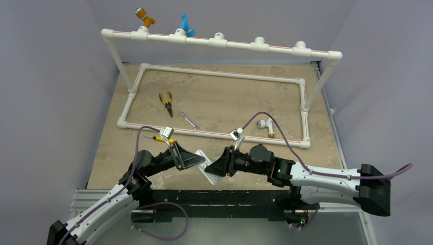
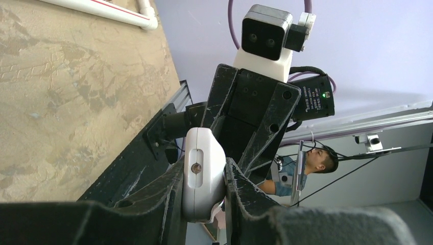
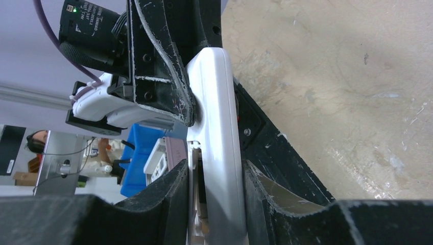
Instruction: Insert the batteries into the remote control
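The white remote control [image 1: 210, 171] hangs above the table's front edge, held between both arms. My left gripper [image 1: 199, 162] is shut on one end of it; in the left wrist view the remote control [image 2: 207, 148] shows its rounded end face, clamped by the left gripper [image 2: 204, 176]. My right gripper [image 1: 218, 167] has the other end. In the right wrist view the right gripper [image 3: 214, 173] presses both sides of the remote control [image 3: 219, 122], with a thin white panel [image 3: 192, 168] standing slightly ajar against one finger. The batteries are out of view.
A white pipe frame [image 1: 214, 74] borders the back of the tan table. Inside it lie yellow-handled pliers [image 1: 165, 102], a silver wrench [image 1: 189, 120] and a white elbow fitting [image 1: 265, 125]. A yellow-handled screwdriver [image 1: 162, 138] lies by the left arm. A metal rail [image 1: 102, 196] runs along the front.
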